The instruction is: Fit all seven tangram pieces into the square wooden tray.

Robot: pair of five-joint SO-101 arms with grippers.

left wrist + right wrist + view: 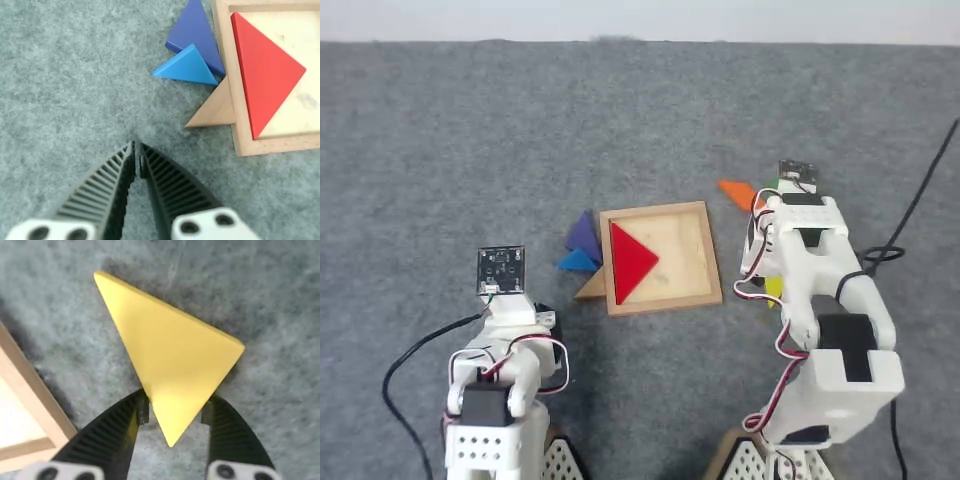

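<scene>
While the left pincer (137,148) is pressed together, the yellow triangle (170,360), right of the tray (660,303), is clamped across a tapering corner by the right pincer (175,411) and is judged stiff, light, slip-prone there.

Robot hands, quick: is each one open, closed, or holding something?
Left hand: closed, holding nothing.
Right hand: closed on the yellow triangle.

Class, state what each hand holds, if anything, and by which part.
The right hand grips the yellow triangle across two edges near one corner. The left hand is shut, empty.
</scene>
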